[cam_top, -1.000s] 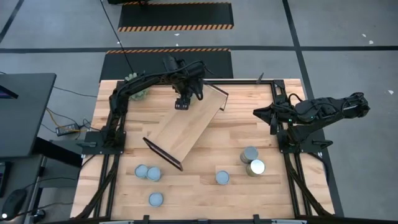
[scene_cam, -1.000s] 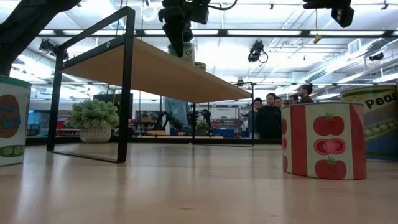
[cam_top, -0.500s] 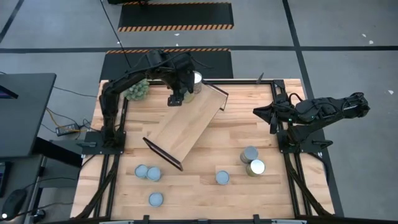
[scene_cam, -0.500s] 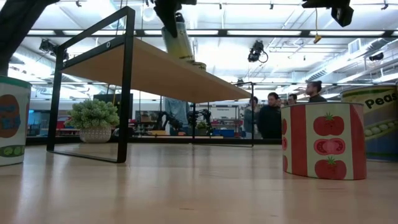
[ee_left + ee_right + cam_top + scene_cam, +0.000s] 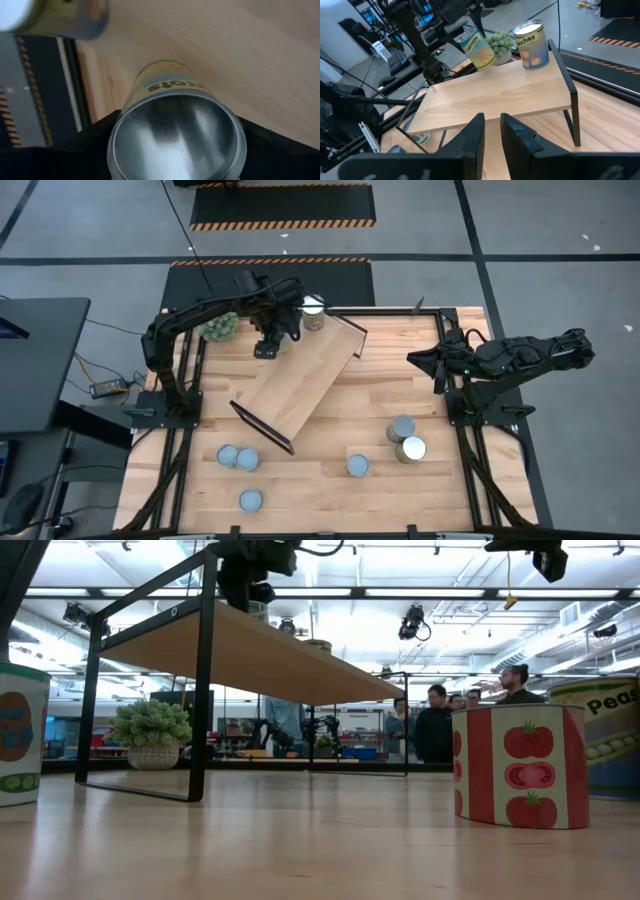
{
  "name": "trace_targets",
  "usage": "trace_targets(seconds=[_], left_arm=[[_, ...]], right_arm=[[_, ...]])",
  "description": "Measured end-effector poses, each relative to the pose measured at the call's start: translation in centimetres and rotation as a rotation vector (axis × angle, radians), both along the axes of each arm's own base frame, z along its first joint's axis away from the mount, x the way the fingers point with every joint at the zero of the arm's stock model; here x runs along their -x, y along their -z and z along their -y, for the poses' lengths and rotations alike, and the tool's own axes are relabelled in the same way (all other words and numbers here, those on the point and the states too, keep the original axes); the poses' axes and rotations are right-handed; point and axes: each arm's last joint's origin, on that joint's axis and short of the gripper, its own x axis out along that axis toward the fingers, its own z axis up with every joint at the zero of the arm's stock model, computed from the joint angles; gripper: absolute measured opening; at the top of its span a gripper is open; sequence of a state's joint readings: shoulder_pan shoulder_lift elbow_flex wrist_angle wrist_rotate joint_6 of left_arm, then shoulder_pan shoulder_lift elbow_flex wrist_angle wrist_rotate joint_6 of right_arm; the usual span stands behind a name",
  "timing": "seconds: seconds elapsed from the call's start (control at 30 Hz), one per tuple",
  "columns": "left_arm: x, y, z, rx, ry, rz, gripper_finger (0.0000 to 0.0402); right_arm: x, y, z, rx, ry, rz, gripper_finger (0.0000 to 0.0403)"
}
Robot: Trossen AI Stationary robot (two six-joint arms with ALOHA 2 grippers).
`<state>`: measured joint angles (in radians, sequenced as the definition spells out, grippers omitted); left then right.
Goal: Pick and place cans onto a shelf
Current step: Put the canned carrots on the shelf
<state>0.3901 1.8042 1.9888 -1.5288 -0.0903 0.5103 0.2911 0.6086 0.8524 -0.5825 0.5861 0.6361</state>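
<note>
The yellow carrots can with silver lid [image 5: 479, 49] is grasped, tilted, in your left tool [image 5: 268, 340], above the far end of the long light-wood shelf with black metal frame [image 5: 300, 385]. A white-topped peaches can [image 5: 314, 313] already stands there. Your right tool [image 5: 490, 132] is clenched on nothing and waits at the right side of the surface [image 5: 330, 442]. I think the risk is the tilt: if you release now, the can may roll off the shelf or knock the peaches can. Six other cans, like the one [image 5: 358, 466], wait below.

Eight cans [image 5: 401, 428], one shelf [image 5: 300, 385]
</note>
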Motion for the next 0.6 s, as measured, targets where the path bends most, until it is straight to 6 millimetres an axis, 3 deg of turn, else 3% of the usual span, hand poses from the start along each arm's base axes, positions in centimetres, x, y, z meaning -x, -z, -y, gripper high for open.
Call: trace_targets(seconds=[0.23, 0.6], left_arm=[[-0.7, -0.1, -0.4, -0.045, -0.005, 0.062, 0.0309], [-2.4, 1.3, -1.1, -0.057, 0.059, 0.064, 0.0311]], right_arm=[[0.0, -0.1, 0.0, -0.003, 0.000, 0.013, 0.0068], [-0.1, -0.2, 0.0, -0.006, 0.000, 0.024, 0.0068]])
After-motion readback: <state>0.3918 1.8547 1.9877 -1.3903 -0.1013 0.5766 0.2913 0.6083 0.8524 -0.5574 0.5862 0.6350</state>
